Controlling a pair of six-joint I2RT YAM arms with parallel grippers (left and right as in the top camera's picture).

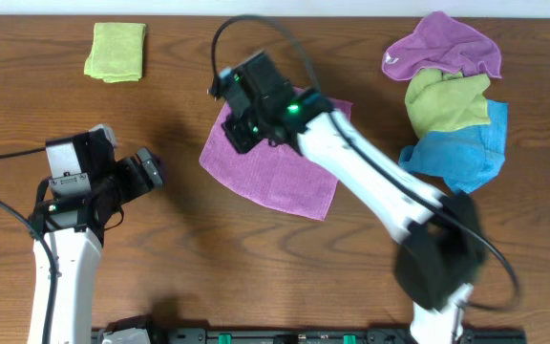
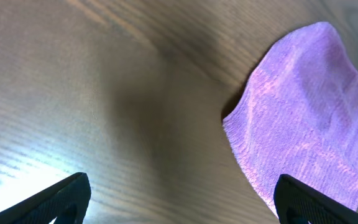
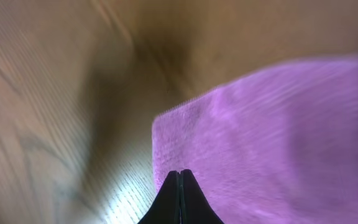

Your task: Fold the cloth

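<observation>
The cloth [image 1: 275,180] lies at mid-bench [image 1: 170,258], partly under your right arm. Your left tool [image 1: 154,170] sits wide open, well apart to the cloth's left. Your right tool [image 3: 180,186] is pressed closed at the cloth's far-left corner; it pinches no fabric yet. Next, bring your left tool to the cloth's left corner. The cloth is purple, napped, flat and slightly skewed.

1. We read this as a robotics lab: a left arm [image 1: 65,258] and a right arm [image 1: 370,177] work at one wooden table [image 1: 160,248].
2. Black cables [image 1: 246,17] loop off them, and a black rail [image 1: 304,336] lines the near edge.
3. A purple cloth [image 1: 275,177], a folded green cloth [image 1: 116,52] and a mixed heap [image 1: 452,105] lie out.
</observation>
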